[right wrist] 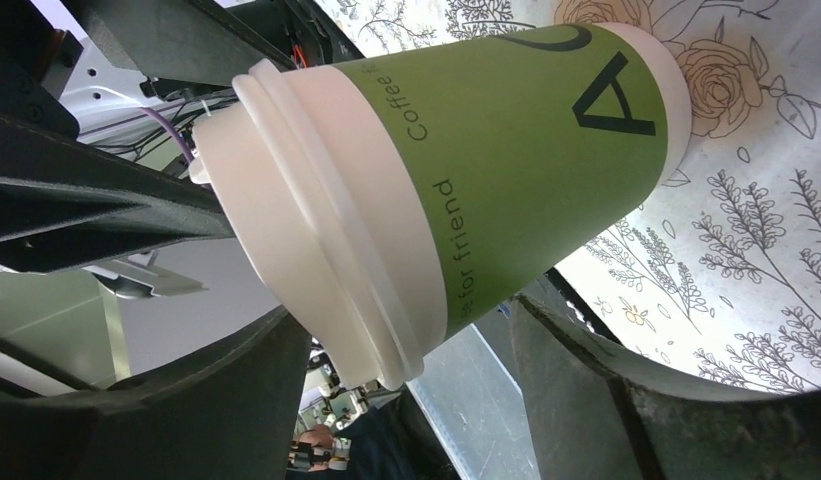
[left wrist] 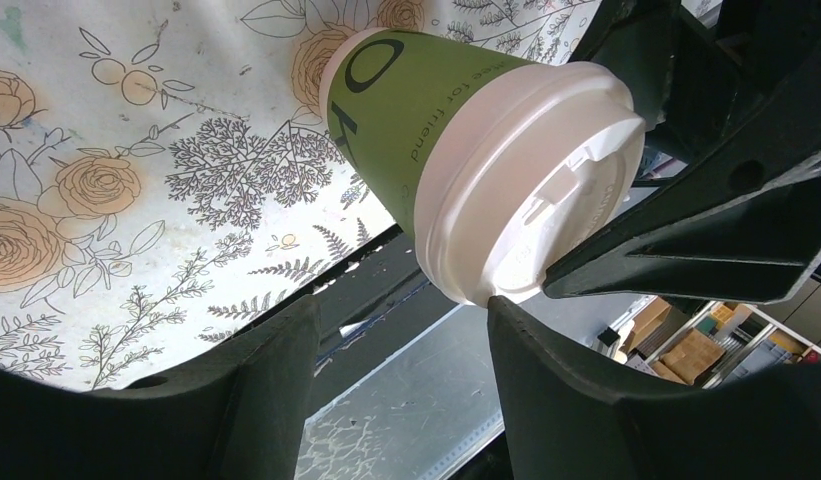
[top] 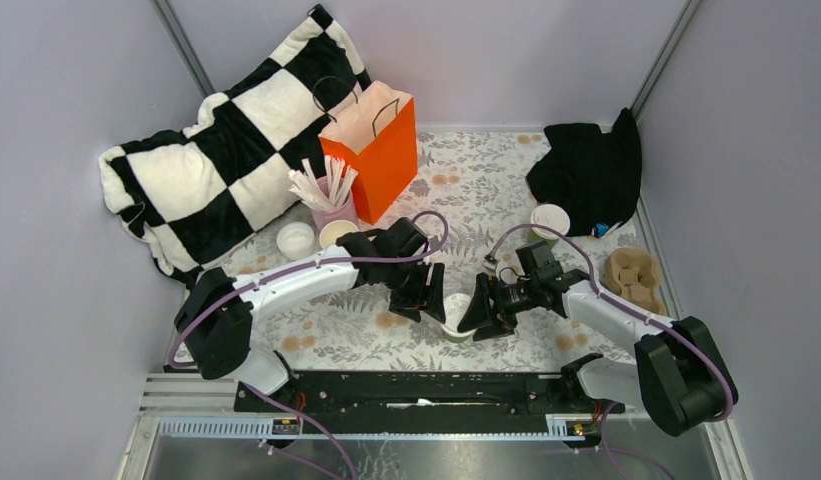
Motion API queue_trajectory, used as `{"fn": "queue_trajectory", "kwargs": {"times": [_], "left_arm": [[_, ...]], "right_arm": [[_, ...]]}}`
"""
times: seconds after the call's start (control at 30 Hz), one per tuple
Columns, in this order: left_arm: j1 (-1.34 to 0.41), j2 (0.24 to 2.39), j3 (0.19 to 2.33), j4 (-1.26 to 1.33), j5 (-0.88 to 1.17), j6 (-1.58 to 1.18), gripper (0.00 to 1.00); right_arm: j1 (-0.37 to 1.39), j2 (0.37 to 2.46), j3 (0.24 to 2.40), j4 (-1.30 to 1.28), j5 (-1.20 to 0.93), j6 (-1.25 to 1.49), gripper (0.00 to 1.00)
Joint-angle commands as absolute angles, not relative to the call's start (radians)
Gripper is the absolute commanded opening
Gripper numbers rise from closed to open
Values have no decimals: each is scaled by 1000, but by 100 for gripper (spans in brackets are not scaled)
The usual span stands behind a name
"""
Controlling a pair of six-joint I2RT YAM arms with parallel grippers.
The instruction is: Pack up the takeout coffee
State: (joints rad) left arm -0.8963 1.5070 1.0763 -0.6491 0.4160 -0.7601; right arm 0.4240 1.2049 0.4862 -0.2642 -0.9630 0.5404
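Observation:
A green paper cup with a white lid (top: pixel 456 326) stands on the flowered table near its front edge, between my two grippers. My left gripper (top: pixel 426 296) is open just left of the cup. In the left wrist view the gripper (left wrist: pixel 401 312) is empty and its right fingertip (left wrist: pixel 506 315) is at the lid's rim on the cup (left wrist: pixel 426 110). My right gripper (top: pixel 482 310) is open on the cup's right. In the right wrist view its fingertips overlap the cup's lid and side. A second lidded green cup (top: pixel 550 219) stands at the back right.
An orange paper bag (top: pixel 378 145) stands open at the back centre. A pink cup of white sticks (top: pixel 328 200), lidless cups (top: pixel 337 233) and a white round piece (top: pixel 296 239) sit left of it. A beige cup carrier (top: pixel 634 278), black cloth (top: pixel 589 165) and checkered pillow (top: pixel 216 165) line the edges.

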Motion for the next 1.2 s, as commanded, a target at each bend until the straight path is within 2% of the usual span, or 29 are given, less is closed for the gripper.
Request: {"fn": "queue_trajectory", "kwargs": {"times": [0.0,0.57,0.7,0.9,1.07,1.17], "left_arm": [[-901,1507,1062,-630,379,-758,65],[-900,1525,1025,-619,330,-760,61],[-900,1517,1049,-626,334,-751,62],[-899,1499,1182,-693,333,-727,69],[-900,1475,1256,-767,267,-716,75],[-900,1426,1276,-822,182,-712,78]], "right_arm": [[431,1238,457,-240,-875,533,75],[431,1183,409,-273,-581,553,69],[430,1145,434,-304,-592,543,76],[431,1059,598,-466,-612,561,89],[436,1051,749,-624,-515,517,99],[485,1072,872,-729,-403,470,100]]}}
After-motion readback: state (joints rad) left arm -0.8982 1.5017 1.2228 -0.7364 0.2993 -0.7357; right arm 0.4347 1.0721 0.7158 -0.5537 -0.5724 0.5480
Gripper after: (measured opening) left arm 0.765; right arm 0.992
